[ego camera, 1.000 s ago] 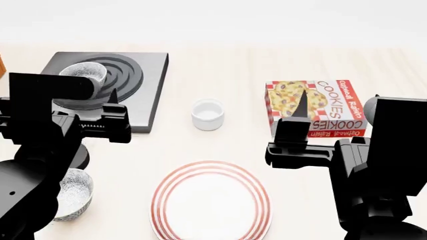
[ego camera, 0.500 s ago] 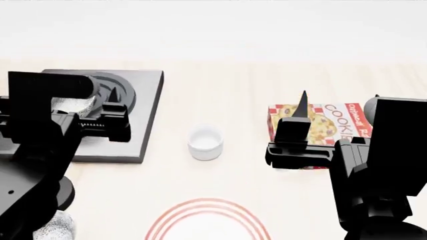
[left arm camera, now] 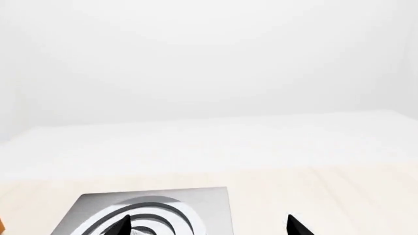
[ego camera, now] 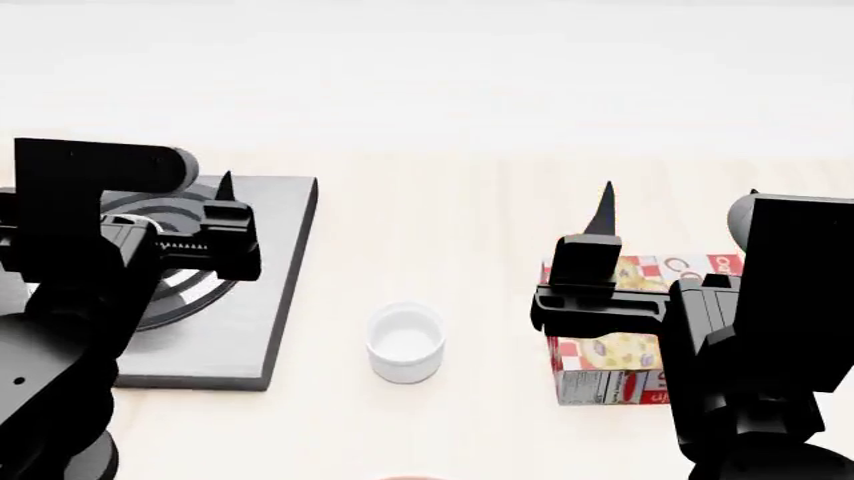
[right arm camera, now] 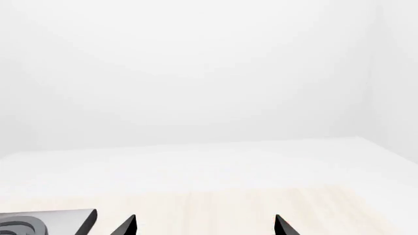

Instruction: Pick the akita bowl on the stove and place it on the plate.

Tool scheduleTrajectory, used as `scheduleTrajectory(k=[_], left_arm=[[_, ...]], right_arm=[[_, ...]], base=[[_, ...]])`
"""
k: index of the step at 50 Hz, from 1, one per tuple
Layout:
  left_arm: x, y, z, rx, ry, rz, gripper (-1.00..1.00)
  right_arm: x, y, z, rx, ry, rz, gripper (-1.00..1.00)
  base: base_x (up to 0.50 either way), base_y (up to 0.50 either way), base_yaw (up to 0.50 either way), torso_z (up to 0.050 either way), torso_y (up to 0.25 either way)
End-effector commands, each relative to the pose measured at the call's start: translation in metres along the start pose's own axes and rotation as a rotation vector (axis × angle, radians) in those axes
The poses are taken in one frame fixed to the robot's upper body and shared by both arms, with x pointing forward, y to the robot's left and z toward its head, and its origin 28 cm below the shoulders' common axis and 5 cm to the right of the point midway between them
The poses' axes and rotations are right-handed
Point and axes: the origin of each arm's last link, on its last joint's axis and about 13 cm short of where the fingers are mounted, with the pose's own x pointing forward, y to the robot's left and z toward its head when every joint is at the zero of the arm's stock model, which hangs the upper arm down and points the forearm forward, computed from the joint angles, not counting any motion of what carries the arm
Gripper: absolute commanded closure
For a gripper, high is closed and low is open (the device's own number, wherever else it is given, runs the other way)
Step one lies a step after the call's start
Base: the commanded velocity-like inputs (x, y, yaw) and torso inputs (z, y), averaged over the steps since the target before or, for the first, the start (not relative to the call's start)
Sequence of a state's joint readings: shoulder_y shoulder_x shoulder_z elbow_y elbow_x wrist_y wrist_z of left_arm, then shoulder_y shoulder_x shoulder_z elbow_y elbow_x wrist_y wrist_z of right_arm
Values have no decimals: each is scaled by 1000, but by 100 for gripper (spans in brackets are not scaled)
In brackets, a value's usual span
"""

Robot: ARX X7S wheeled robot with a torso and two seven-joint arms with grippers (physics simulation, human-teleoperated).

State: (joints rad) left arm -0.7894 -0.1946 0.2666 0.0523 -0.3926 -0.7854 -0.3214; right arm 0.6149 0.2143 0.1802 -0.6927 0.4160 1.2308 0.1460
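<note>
The stove [ego camera: 267,290], a dark-grey slab with black burner rings, lies at the left of the table. My left arm covers its burner, so the akita bowl is hidden in the head view. In the left wrist view only a speckled sliver [left arm camera: 136,233] shows at the frame's edge, on the stove [left arm camera: 212,208]. My left gripper [left arm camera: 209,227] hangs open above the stove's right part, holding nothing. My right gripper [right arm camera: 203,226] is open too, over bare table above the cookie box. Of the plate only a faint red sliver [ego camera: 407,477] shows at the head view's bottom edge.
A small plain white cup [ego camera: 406,343] stands just right of the stove. A red cookie box [ego camera: 607,350] lies at the right, partly behind my right arm. The stove's corner [right arm camera: 58,220] shows in the right wrist view. A white wall backs the table.
The head view has tilted upward, so stove, cup and cookie box slid down the picture. The plate and the near speckled bowl left at the bottom. Both grippers stay open.
</note>
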Motion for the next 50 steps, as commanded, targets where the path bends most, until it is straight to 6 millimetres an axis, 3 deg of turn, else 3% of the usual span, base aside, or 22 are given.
scheduleTrajectory(k=[1,14,17,22,26,37,41,50], left_arm=[[0,0,0,1,0,-2,-100],[0,1,-1,9,0,-5,-100],[2,3,12,22,-17,-16,-100],[15,13,57,47,-79,-34,-100],[20,20,83,64,-106,-30,-100],[36,23,126,102,-115,-81,-100],[45,24,128,113,-99,-61,-100],[71,27,114,97,-9,64,-100]], right_arm=[[0,0,0,-1,0,0,-100],[-1,1,1,3,1,1,-100],[0,0,0,2,3,0,-100],[-1,1,1,6,-1,3,-100],[0,0,0,7,-3,3,-100],[-1,0,2,8,-8,0,-100],[-1,0,1,9,-9,1,-100],[-1,0,1,10,-11,-1,-100]], base=[[293,0,0,0,0],[290,0,0,0,0],[259,0,0,0,0],[2,0,0,0,2],[0,0,0,0,0],[0,0,0,0,0],[0,0,0,0,0],[0,0,0,0,0]])
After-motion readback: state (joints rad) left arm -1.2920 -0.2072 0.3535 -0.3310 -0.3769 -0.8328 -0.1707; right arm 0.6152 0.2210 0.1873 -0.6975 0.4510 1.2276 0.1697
